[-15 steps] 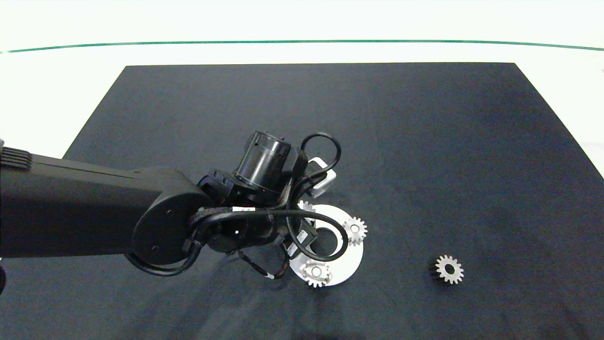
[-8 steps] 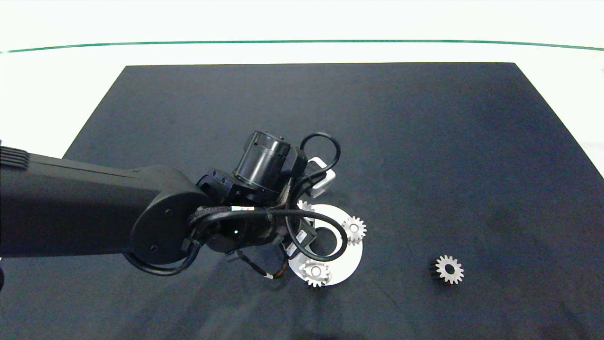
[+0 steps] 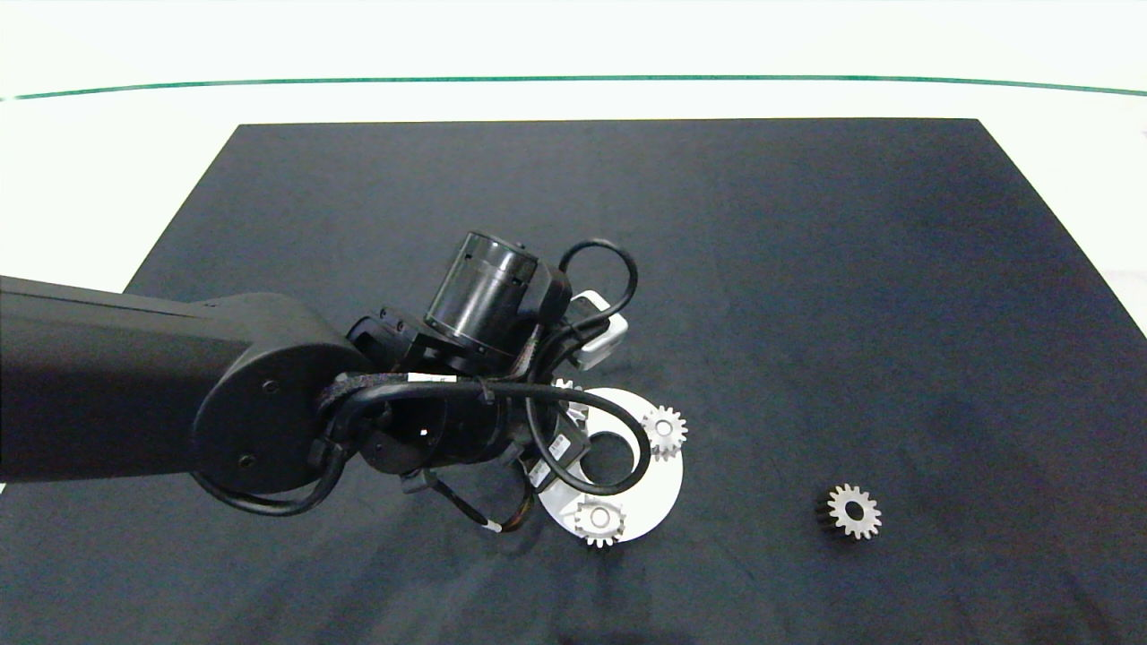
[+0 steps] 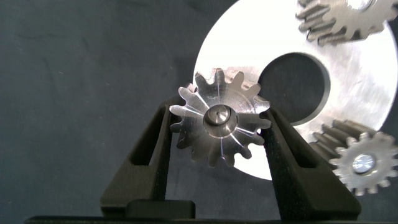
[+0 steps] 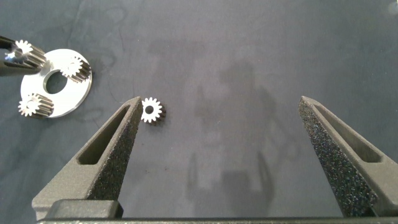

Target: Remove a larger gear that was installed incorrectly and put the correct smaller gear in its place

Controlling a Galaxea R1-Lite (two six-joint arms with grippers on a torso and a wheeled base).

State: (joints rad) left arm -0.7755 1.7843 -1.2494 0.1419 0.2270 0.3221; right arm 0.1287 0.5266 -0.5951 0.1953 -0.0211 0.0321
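The larger gear [image 4: 217,118], with long pointed teeth, sits on a pin at the edge of the round silvery plate [image 4: 249,37]. My left gripper [image 4: 219,121] is shut on it, one dark finger pressing the teeth on each side. From above, the left wrist hides most of this gear [image 3: 564,387]. The smaller gear [image 3: 851,511] lies loose on the black mat, to the right of the plate [image 3: 659,484]. My right gripper [image 5: 221,106] hangs open above the mat, well away from that loose gear [image 5: 151,109], holding nothing.
Two other small gears [image 3: 664,433] [image 3: 599,520] stand on the plate around its centre hole [image 3: 607,455]. The black mat [image 3: 806,269] covers a white table. The left arm's cables loop over the plate.
The left arm has drawn back to the left and slightly away, and the plate with its gears has shifted a little left with it. The loose gear has not moved.
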